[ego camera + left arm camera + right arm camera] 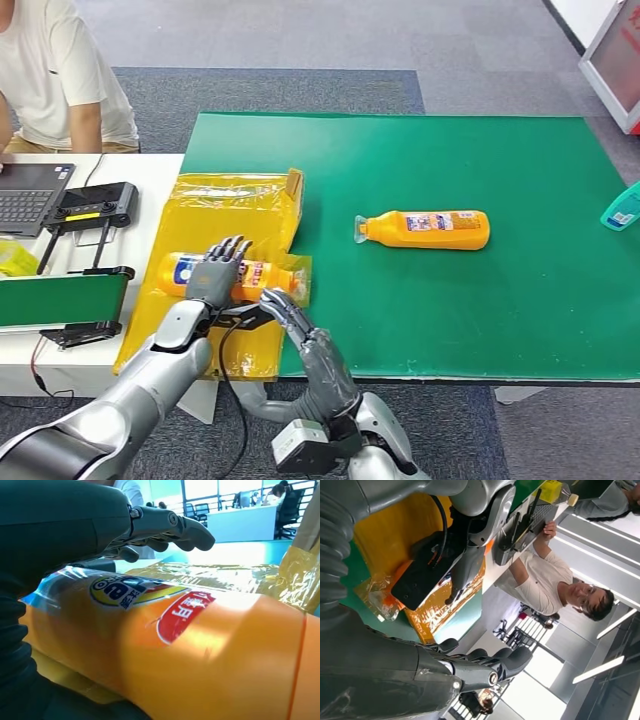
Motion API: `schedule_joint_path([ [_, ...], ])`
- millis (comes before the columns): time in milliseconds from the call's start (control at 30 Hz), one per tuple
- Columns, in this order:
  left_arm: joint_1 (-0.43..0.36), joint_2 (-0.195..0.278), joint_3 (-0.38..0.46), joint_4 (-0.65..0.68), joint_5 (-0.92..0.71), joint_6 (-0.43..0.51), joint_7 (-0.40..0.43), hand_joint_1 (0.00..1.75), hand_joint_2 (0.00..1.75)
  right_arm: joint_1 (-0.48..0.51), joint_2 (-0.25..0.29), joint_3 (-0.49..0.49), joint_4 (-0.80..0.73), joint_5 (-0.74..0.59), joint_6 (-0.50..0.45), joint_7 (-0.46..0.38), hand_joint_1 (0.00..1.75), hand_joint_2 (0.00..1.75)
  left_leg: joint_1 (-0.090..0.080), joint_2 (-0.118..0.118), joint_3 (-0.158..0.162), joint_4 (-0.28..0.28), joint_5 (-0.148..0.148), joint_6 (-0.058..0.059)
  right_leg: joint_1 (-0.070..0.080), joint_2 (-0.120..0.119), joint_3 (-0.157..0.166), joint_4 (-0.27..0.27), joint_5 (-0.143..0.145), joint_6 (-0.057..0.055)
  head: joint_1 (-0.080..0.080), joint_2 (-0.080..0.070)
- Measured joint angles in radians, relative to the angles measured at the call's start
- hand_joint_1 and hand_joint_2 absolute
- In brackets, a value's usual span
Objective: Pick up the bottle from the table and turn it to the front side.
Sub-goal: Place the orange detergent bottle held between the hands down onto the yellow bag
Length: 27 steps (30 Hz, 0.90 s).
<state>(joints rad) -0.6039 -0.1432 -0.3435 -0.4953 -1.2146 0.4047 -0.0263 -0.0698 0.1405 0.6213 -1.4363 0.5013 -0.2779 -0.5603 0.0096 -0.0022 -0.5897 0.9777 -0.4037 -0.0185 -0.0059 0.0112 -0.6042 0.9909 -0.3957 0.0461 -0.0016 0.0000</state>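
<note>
Head view, reading from your left: a person sits at a laptop (30, 195), then your left hand (215, 272) lies over the near bottle (226, 277), fingers spread above it and not yet wrapped, so it holds nothing. That bottle lies on its side on a yellow bag (219, 215) at the desk (528, 330) edge. Your right hand (283, 305) sits just beside its cap end, fingers apart and empty. A second bottle (423, 229) lies well apart to the right. Watch the slick bag: I judge it could slide or bunch under a grasp. The label print is too blurred to read
</note>
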Motion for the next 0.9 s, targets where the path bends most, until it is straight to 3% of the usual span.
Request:
schedule_joint_path([
  [200,0.013,0.0,0.019,-0.012,0.03,0.017,-0.093,0.0,1.75,0.007,0.0,-0.013,0.0,0.002,-0.009,-0.002,0.0,1.75,0.0,0.0,0.0,0.0,0.0,0.0,0.0,0.0,0.0,0.0,0.0,0.0,0.0,0.0],
  [333,0.055,-0.01,0.026,-0.1,0.12,0.002,-0.185,0.0,1.75,0.017,0.0,-0.028,-0.005,0.008,-0.014,-0.004,0.0,1.75,0.0,0.0,-0.001,0.0,0.0,0.0,0.0,0.0,-0.001,0.0,0.0,0.0,0.0,0.0],
  [433,0.126,-0.016,0.024,-0.281,0.251,-0.056,-0.23,0.0,1.75,0.03,0.0,-0.043,-0.012,0.025,-0.023,-0.004,0.0,1.75,0.0,0.0,-0.001,0.0,0.0,0.0,0.0,0.0,-0.001,0.0,0.0,0.0,0.0,0.0],
  [600,0.274,-0.01,-0.012,-0.666,0.423,-0.131,-0.234,0.0,1.75,0.061,-0.001,-0.07,-0.032,0.048,-0.044,0.004,0.0,1.75,0.0,0.0,-0.003,0.0,-0.001,0.001,0.0,0.0,-0.003,0.0,-0.001,0.0,0.0,0.0],
  [900,0.605,0.071,-0.066,-1.237,0.688,-0.197,-0.383,0.0,1.75,0.121,-0.002,-0.126,-0.08,0.072,-0.078,0.008,0.0,1.75,0.0,0.001,-0.003,0.0,-0.002,0.0,0.0,0.0,-0.003,0.0,-0.004,-0.001,0.0,0.0],
])
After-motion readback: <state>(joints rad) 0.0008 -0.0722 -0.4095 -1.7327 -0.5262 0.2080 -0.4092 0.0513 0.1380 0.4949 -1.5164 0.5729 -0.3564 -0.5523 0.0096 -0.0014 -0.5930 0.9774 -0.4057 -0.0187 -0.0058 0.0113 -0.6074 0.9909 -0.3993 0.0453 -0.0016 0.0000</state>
